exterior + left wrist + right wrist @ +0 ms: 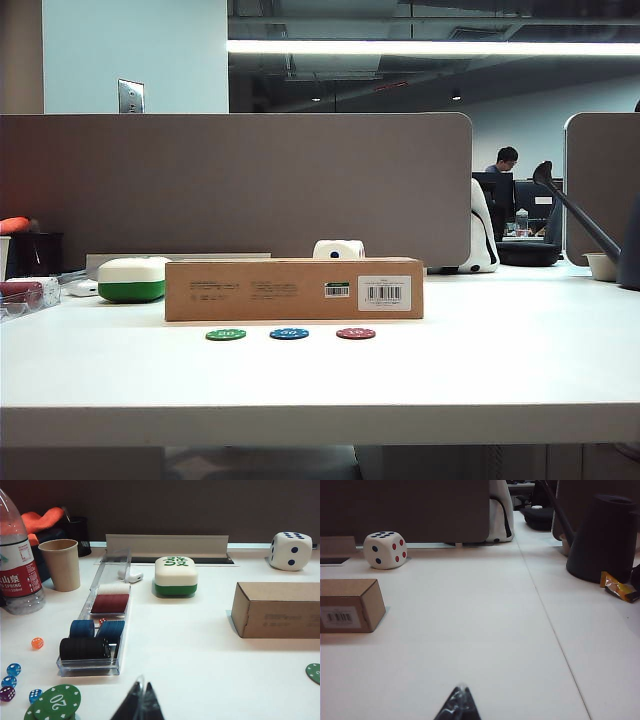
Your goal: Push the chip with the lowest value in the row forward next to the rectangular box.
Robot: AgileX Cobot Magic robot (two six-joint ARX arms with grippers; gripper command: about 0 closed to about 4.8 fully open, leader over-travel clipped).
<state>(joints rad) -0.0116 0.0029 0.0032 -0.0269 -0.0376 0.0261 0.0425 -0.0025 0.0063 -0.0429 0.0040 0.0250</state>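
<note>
red chip (355, 333): right end of a row of three on the white table (500, 370), just in front of the cardboard box (294, 289), small gap between them; not touched, not pushed yet
number on it: too small to read for sure; taken as the lowest of the row
other chips: blue chip (289, 333) in the middle, green chip (225, 334) at left, evenly spaced
box: long, low, lying lengthwise, barcode label facing the camera
left gripper (140, 705): well above the table, well back from the row, left of the box; fingertips look pressed together, holding nothing
right gripper (459, 706): over bare table to the right of the box end, red chip outside its wrist view; tips look pinched together, nothing in them
neither arm: visible in the exterior view
clutter: chip tray (100, 625), white-and-green case (175, 576), big die (385, 549), dark watering can (602, 535)
risk 1: wrong chip pushed, since the blue one sits close beside the red
risk 2: off-centre contact, chip spins or slides sideways instead of forward
risk 3: tip too high skips over the flat chip; too low scrapes the table
risk 4: overshoot, chip rams the box and shifts it
</note>
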